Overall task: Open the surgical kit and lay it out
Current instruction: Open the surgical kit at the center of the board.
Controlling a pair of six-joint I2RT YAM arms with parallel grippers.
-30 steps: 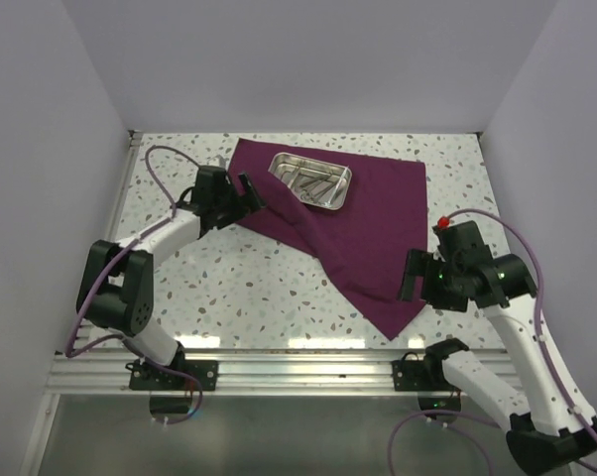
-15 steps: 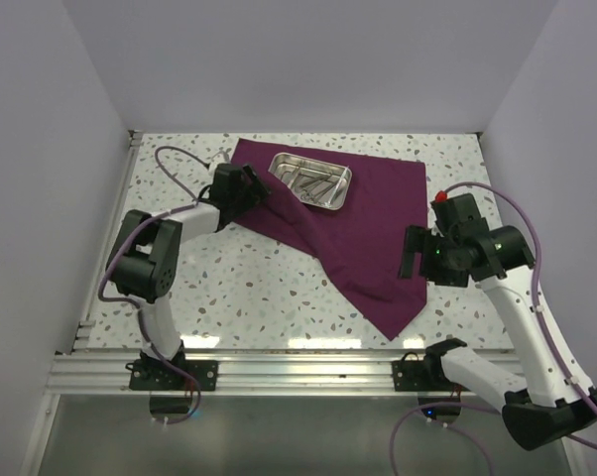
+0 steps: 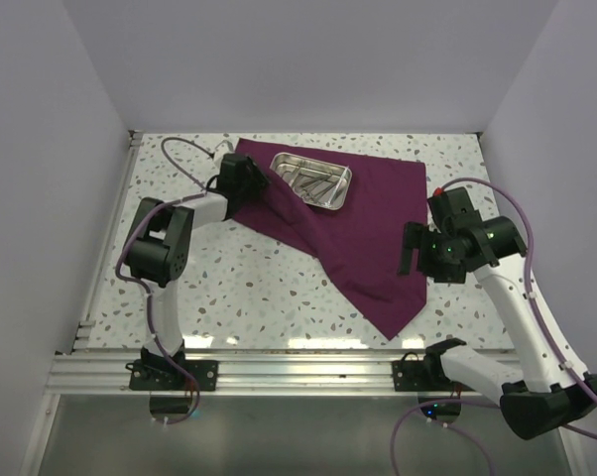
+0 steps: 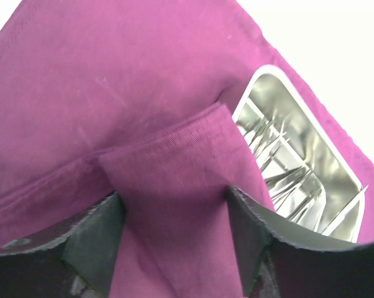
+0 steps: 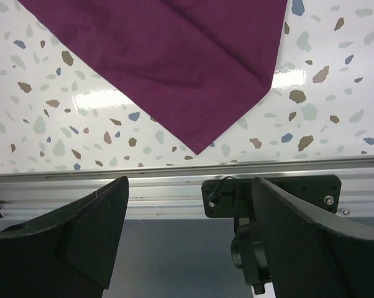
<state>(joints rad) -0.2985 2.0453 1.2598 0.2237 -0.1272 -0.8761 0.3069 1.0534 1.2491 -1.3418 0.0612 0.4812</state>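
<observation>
The maroon cloth wrap (image 3: 363,238) lies spread on the table, one flap folded over in a ridge from the tray toward the near corner. The steel tray (image 3: 277,162) sits on its far part with silvery instruments (image 3: 316,183) inside. My left gripper (image 3: 245,180) is at the cloth's left edge beside the tray. In the left wrist view its open fingers (image 4: 94,236) straddle a raised fold of cloth (image 4: 174,161), with the tray (image 4: 333,162) and instruments (image 4: 280,171) just beyond. My right gripper (image 3: 410,260) hovers open and holds nothing, over the cloth's right edge.
In the right wrist view the right gripper (image 5: 190,236) looks down on the cloth's near corner (image 5: 199,139), the speckled table (image 5: 323,105) and the metal rail (image 5: 162,186) at the near edge. Walls close in both sides and the back.
My left gripper has pushed further right along the cloth's edge toward the tray, and its jaws have narrowed around the fold. The right gripper has shifted slightly away from the near edge.
</observation>
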